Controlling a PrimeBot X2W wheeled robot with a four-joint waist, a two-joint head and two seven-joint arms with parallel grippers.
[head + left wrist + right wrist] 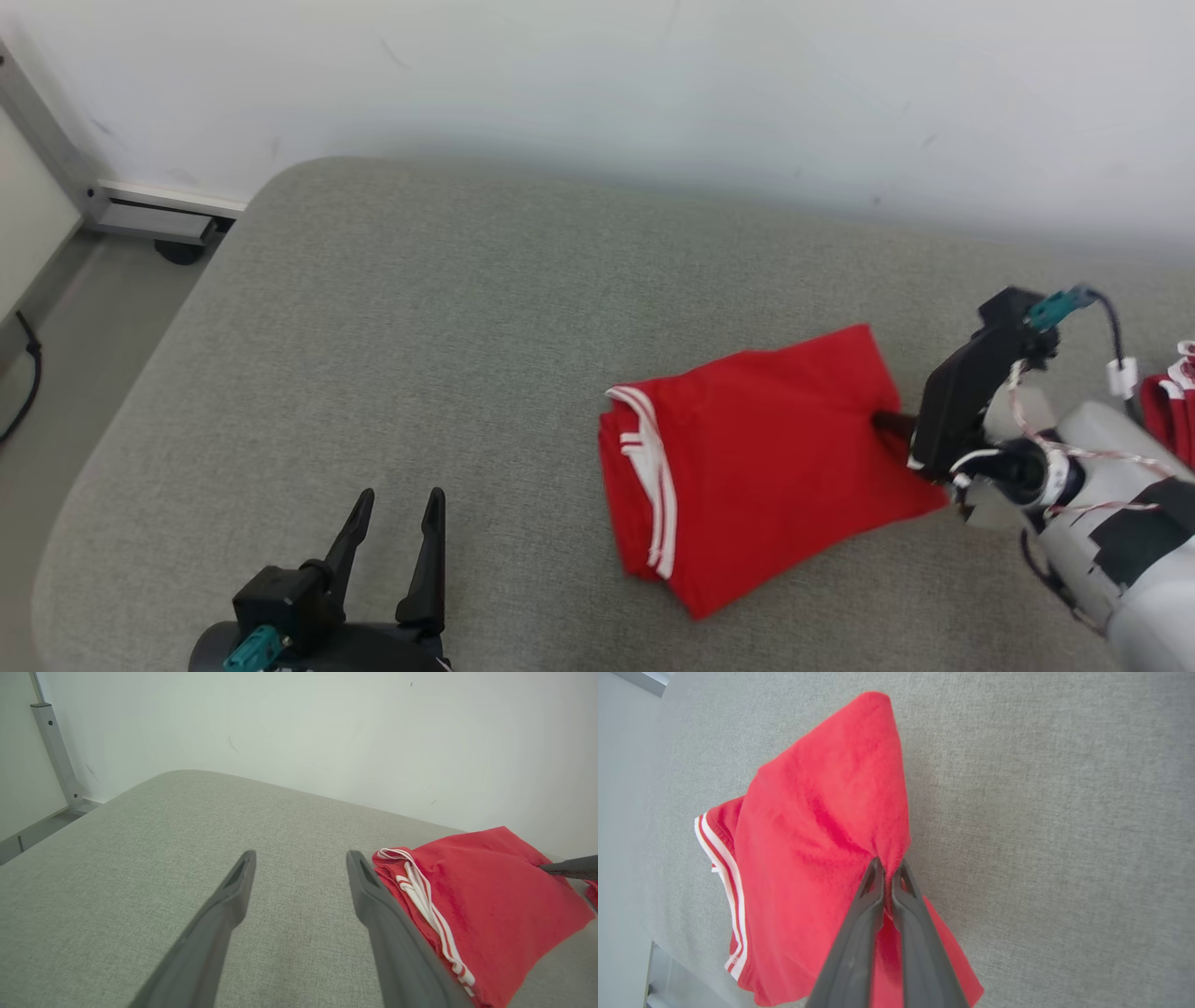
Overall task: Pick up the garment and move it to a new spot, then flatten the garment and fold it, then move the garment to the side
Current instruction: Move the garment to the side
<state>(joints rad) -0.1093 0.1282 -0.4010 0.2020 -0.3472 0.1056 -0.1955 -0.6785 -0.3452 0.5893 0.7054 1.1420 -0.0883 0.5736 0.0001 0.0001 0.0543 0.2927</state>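
A red garment (766, 457) with white stripes lies folded on the grey cushioned surface (448, 336), right of centre. My right gripper (887, 425) is shut on its right edge; the right wrist view shows the fingertips (877, 877) pinching a ridge of the red garment (817, 835). My left gripper (400, 509) stands open at the lower left, well apart from the cloth. In the left wrist view its fingers (243, 877) frame bare cushion, with the garment (481, 896) beside the right finger and the other arm's fingertip (567, 868) at the garment's far edge.
A second red and white piece of cloth (1176, 401) lies at the right edge behind my right forearm. A white wall (597, 84) backs the cushion. A metal frame on a caster (149, 219) and a black cable (28, 373) stand on the floor at left.
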